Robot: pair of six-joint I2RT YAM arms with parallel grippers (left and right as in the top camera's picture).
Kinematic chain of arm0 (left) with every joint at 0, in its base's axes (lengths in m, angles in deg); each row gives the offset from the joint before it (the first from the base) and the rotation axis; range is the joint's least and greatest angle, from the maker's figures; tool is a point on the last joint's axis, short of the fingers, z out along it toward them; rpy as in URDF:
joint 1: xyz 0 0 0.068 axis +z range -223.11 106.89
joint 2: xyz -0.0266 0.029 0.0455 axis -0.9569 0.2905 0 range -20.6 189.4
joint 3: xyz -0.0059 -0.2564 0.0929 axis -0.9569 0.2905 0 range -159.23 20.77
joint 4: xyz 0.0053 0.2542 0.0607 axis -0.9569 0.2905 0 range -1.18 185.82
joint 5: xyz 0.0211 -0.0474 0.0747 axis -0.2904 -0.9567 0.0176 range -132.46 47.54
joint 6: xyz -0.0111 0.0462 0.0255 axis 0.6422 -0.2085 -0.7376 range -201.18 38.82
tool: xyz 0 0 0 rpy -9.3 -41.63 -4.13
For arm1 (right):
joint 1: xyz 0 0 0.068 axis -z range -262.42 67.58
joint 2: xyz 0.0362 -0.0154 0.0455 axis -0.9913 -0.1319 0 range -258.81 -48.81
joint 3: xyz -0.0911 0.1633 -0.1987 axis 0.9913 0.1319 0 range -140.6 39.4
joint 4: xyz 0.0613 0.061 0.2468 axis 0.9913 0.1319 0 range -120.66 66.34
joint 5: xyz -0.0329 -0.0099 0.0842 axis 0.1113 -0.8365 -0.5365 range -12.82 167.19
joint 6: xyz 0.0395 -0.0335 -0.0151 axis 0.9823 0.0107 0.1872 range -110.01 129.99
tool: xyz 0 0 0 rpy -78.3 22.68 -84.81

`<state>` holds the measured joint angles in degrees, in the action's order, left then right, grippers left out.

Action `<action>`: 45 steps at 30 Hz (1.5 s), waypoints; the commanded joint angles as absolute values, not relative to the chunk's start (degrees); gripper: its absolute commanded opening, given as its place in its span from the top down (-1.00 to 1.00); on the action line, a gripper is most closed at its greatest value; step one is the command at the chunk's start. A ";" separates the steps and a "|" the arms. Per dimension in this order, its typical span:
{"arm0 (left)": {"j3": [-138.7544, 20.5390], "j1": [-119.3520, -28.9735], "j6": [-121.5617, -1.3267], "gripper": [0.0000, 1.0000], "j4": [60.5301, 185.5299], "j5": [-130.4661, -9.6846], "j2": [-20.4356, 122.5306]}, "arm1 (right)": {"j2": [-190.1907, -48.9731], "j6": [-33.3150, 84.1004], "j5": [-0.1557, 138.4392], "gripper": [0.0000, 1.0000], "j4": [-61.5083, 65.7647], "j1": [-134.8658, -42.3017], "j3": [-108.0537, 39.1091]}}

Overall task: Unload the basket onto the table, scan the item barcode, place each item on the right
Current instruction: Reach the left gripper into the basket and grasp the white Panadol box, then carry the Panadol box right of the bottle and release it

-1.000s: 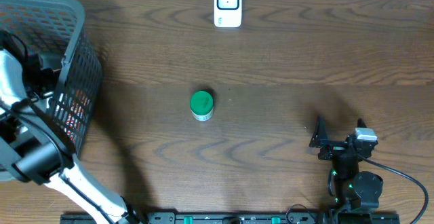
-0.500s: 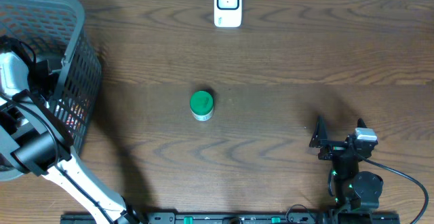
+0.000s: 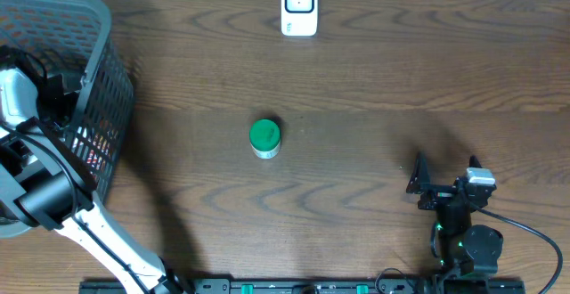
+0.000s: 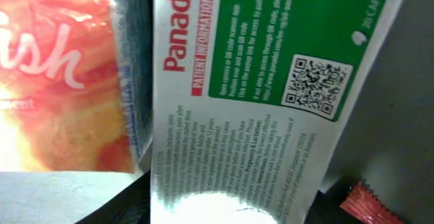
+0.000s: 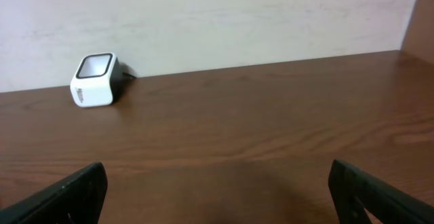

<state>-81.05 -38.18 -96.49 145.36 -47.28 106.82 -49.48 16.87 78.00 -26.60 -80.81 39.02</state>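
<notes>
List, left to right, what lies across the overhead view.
In order: grey mesh plastic basket → green-lidded round jar → white box-shaped barcode scanner → right arm's black end effector.

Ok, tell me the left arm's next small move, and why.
Probably close the jaws firmly on the Panadol box before any lift. The left arm reaches into the basket, and the box fills its wrist view beside an orange packet, but no secure grip is visible. The scanner stands far from the basket, so the box must be carried there.
</notes>
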 commanded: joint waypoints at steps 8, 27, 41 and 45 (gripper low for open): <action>-80.96 -38.15 -92.08 0.03 146.62 -46.23 106.01 | -49.10 16.13 77.74 -0.99 -26.36 -81.34 39.11; -80.99 -38.15 -81.15 0.04 146.58 -51.76 71.49 | -49.10 16.13 77.74 -0.99 -26.36 -81.34 39.11; -80.96 -48.99 -75.62 0.03 157.64 -87.04 46.08 | -49.10 16.13 77.74 -0.99 -26.36 -81.34 39.11; -80.96 -58.96 -73.19 0.03 158.23 -87.04 43.41 | -49.10 16.13 77.74 -0.99 -26.36 -81.34 39.11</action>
